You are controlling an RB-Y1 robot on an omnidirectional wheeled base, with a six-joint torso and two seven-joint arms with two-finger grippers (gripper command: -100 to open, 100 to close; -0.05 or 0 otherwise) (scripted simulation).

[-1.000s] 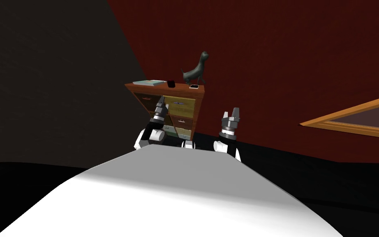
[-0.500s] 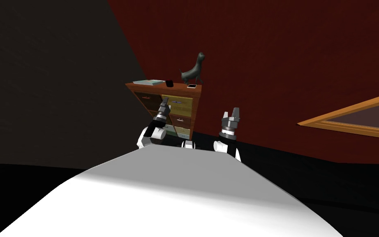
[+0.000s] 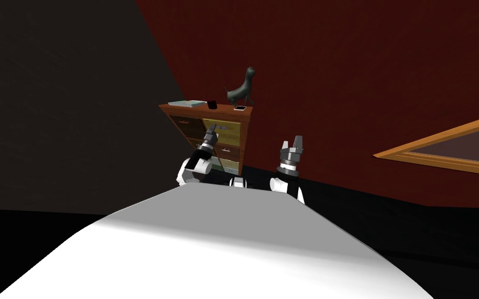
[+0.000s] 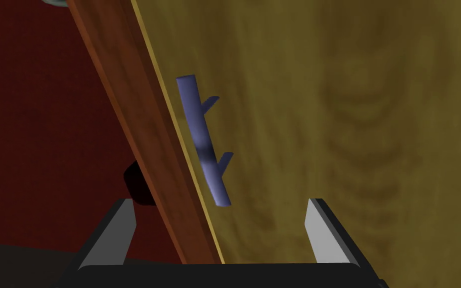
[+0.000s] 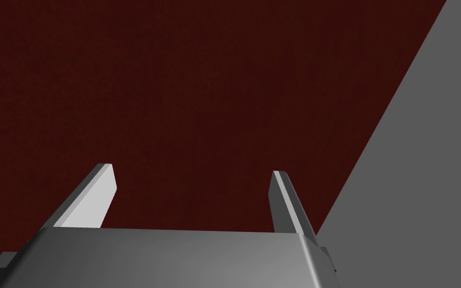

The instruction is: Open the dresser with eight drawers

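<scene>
A reddish-brown dresser (image 3: 208, 110) with brown and yellow drawer fronts stands against the dark red wall. My left gripper (image 3: 213, 134) reaches up to its top right yellow drawer (image 3: 228, 134). In the left wrist view that yellow drawer front (image 4: 334, 125) is close, with its blue bar handle (image 4: 203, 140) just ahead of the open left gripper (image 4: 219, 220), between the two fingers and nearer the one by the dresser's brown top edge (image 4: 129, 115). The fingers do not touch the handle. My right gripper (image 3: 291, 147) is held up to the right of the dresser, open and empty (image 5: 189, 192).
On the dresser's top lie a pale book (image 3: 186, 104), a small black object (image 3: 212, 105), a phone (image 3: 240, 108) and a dark cat figurine (image 3: 241, 89). A wood-framed picture (image 3: 441, 148) hangs on the wall to the right. The floor is black.
My left arm has moved a little to the right, toward the top yellow drawer's handle. The view has shifted a little; the right arm has not moved.
</scene>
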